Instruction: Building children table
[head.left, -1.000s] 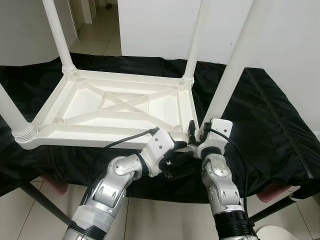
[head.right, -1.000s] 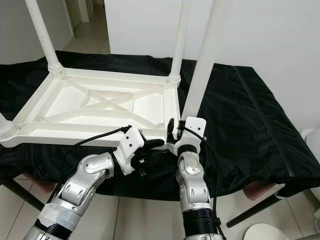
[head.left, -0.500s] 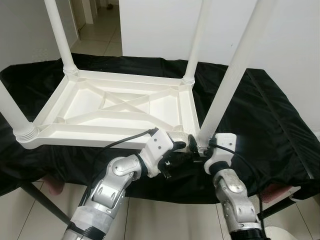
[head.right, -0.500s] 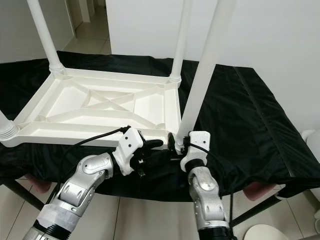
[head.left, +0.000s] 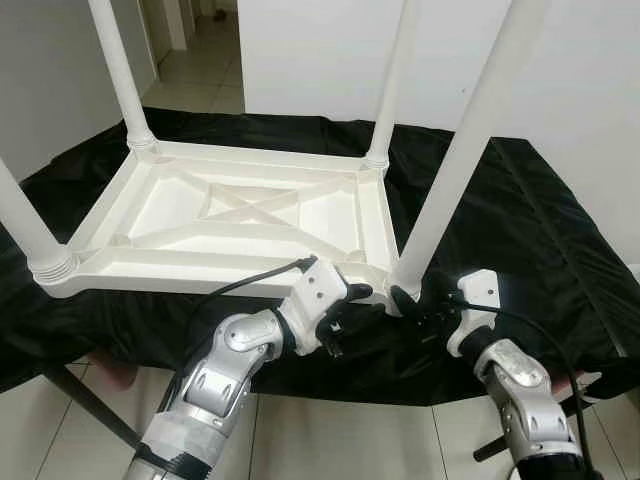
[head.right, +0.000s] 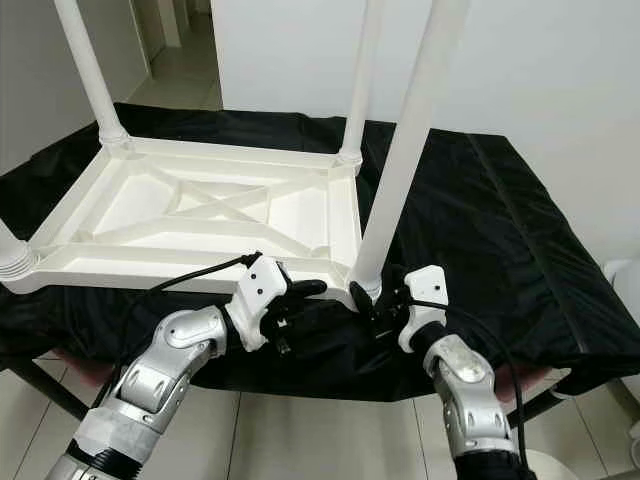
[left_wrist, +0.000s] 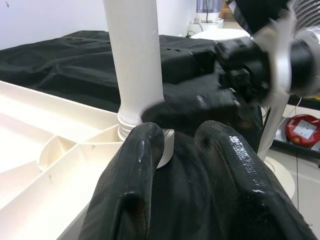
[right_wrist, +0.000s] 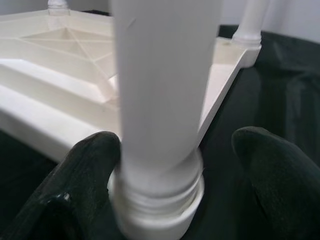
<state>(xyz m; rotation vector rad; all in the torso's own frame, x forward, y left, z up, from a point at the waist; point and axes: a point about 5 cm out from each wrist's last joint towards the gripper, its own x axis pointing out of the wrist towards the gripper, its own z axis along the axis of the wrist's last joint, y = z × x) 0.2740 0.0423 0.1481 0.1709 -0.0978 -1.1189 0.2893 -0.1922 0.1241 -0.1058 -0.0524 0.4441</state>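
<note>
Both pincers crowd the near table leg; black cloth rightward lies open.

black cloth draped over a work surface, white wall behind, pale tiled floor beyond and below.

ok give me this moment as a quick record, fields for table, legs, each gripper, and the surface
table: white plastic tabletop lying upside down, ribbed underside up
legs: four white legs standing up from the corners; near right leg seated in its socket
left gripper: left gripper at the near right corner, beside the leg's base
right gripper: right gripper open, fingers either side of the near right leg's base
surface: black cloth over a table
</note>
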